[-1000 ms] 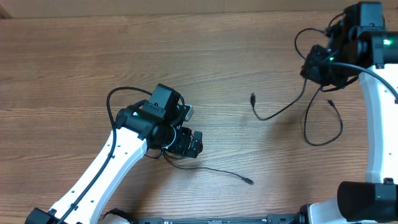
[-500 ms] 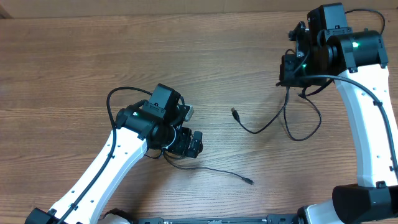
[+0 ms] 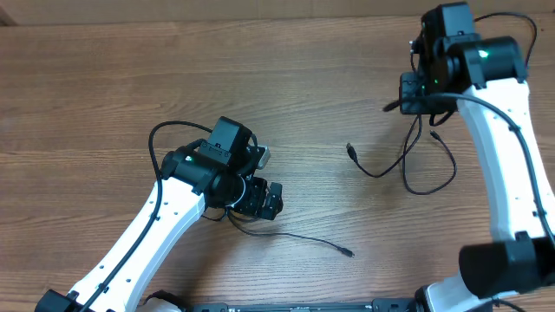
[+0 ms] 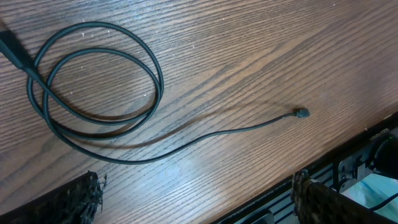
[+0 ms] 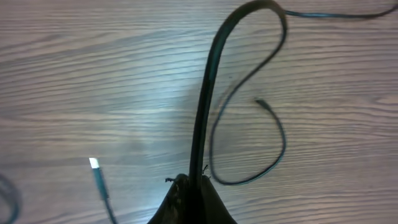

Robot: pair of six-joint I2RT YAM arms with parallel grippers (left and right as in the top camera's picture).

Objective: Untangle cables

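Right claw (image 5: 189,190) is clenched on a black cable (image 5: 204,106) draping toward seven o'clock on the bench (image 3: 104,78); left claw (image 3: 263,198), released, hovers over a coiled cable (image 4: 158,93) tailing toward four o'clock.

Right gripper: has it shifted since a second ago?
Yes. The right gripper, shut on a cable, has moved leftward in the overhead view, toward the motionless left arm.

- Left arm (image 3: 130,238): white links, reaching from the near-left corner toward the table's middle, wrist bent down.
- Left gripper (image 3: 263,198): facing the tabletop, fingers (image 4: 74,199) spread wide, nothing between them.
- Right arm (image 3: 503,165): stretched along the right side toward the far edge.
- Right gripper (image 3: 414,91): pointing down, fingers (image 5: 186,202) pinched together on a cable (image 5: 205,112).
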